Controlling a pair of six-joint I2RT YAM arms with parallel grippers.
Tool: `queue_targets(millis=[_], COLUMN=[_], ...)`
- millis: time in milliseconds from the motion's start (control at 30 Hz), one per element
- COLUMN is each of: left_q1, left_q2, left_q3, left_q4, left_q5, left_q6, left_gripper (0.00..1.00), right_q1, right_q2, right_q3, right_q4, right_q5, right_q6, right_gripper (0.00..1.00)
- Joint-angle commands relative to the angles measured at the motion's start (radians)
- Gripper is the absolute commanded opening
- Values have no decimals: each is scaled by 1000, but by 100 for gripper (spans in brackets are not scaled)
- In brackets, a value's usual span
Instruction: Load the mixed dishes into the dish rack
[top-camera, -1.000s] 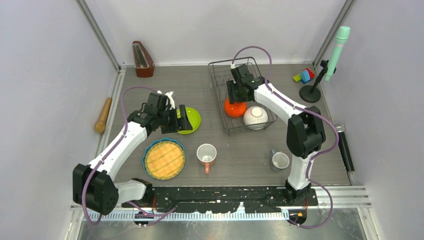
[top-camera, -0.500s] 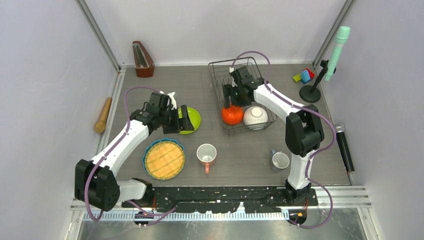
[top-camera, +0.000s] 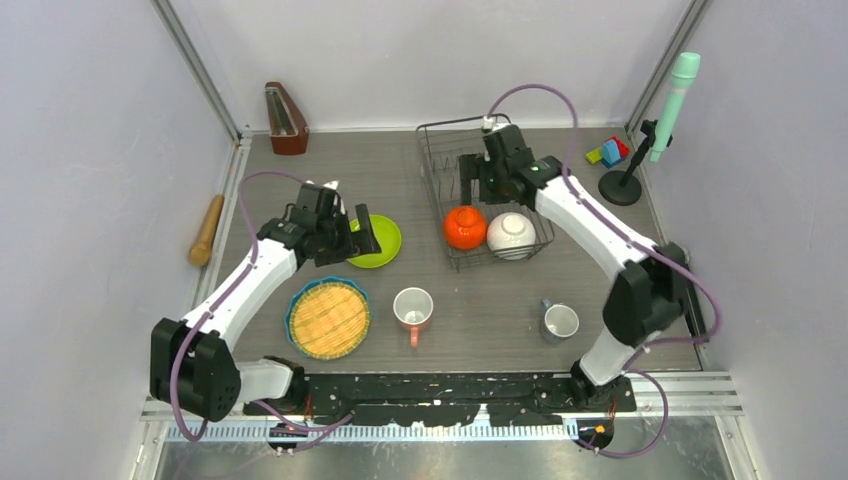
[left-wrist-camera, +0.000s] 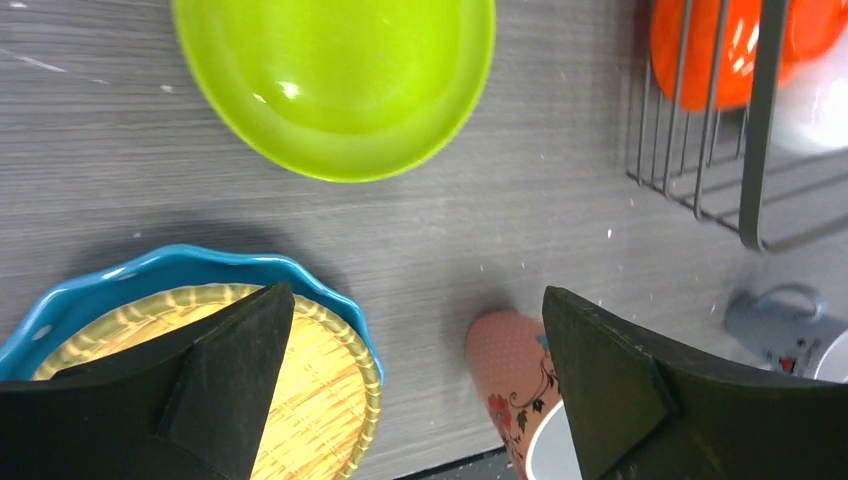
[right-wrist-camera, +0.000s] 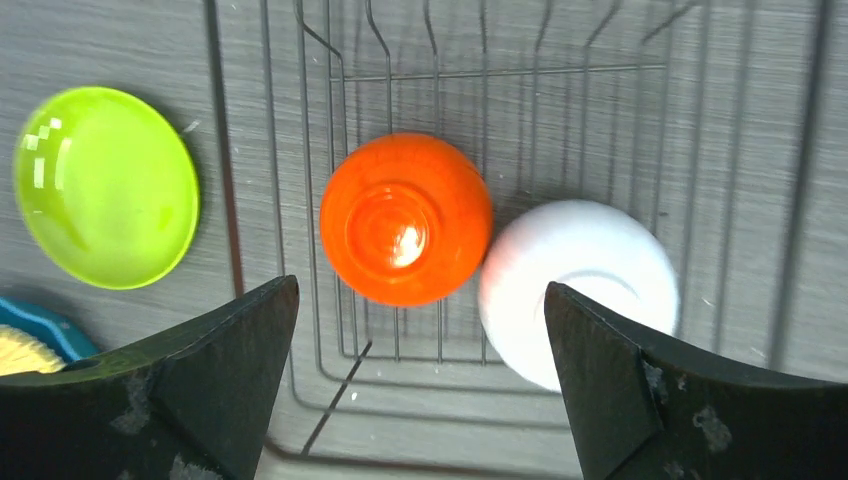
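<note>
The dark wire dish rack (top-camera: 432, 170) stands at the back centre. The orange bowl (top-camera: 465, 227) and the white bowl (top-camera: 510, 235) lie upside down side by side at its near end. My right gripper (top-camera: 480, 178) is open and empty above the rack, behind the bowls; its view shows the orange bowl (right-wrist-camera: 405, 220) and white bowl (right-wrist-camera: 580, 285) below. My left gripper (top-camera: 360, 235) is open and empty over the left edge of the lime-green plate (top-camera: 383, 241). The blue-rimmed plate (top-camera: 328, 318), pink floral mug (top-camera: 412, 308) and grey-blue mug (top-camera: 559, 322) sit on the table nearer me.
A wooden rolling pin (top-camera: 207, 230) lies by the left wall. A brown metronome (top-camera: 286, 120) stands at the back left. Toy blocks (top-camera: 608, 152) and a mint microphone on a stand (top-camera: 660, 110) are at the back right. A black microphone (top-camera: 690, 300) lies on the right.
My right gripper let go of the orange bowl, which now rests in the rack beside the white bowl, and rose. My left gripper barely moved.
</note>
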Motion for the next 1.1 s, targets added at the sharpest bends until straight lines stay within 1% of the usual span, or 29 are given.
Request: queue_targets(millis=[0, 67, 133, 233, 267, 367, 400, 467, 567, 733, 867, 967, 1067], left_q1=[63, 91, 96, 97, 97, 97, 98, 101, 110, 125, 130, 135, 136], left_q2=[-63, -102, -147, -209, -221, -230, -219, -187, -105, 55, 167, 247, 299], left_q3=[-13, -26, -40, -66, -73, -99, -108, -127, -131, -105, -110, -130, -140], left_q4=[18, -19, -72, -134, -150, -137, -112, -31, 79, 208, 296, 368, 416], left_q5=[-105, -114, -155, -193, -200, -163, -123, -31, -10, -92, -185, -192, -193], left_q6=[-80, -107, -124, -150, -157, -138, -130, -118, -154, -225, -317, -377, -402], left_gripper=[98, 94, 91, 88, 88, 89, 90, 91, 88, 75, 63, 60, 59], right_q1=[-1, -5, -7, -9, -9, -10, -10, -11, -11, -12, -12, -14, -14], right_q2=[-211, -259, -298, -367, -383, -440, -456, -483, -545, -629, -671, -693, -717], right_q3=[-92, -128, -166, -237, -280, -365, -376, -396, -435, -473, -480, -472, -465], right_q4=[91, 95, 92, 119, 130, 166, 167, 170, 202, 237, 224, 198, 185], right_q5=[76, 31, -26, -85, -130, -158, -157, -158, -129, -81, -92, -94, -91], right_q6=[79, 113, 137, 188, 196, 223, 223, 213, 221, 223, 213, 201, 196], right_gripper=[100, 100, 100, 100, 100, 100, 100, 100, 96, 90, 89, 89, 88])
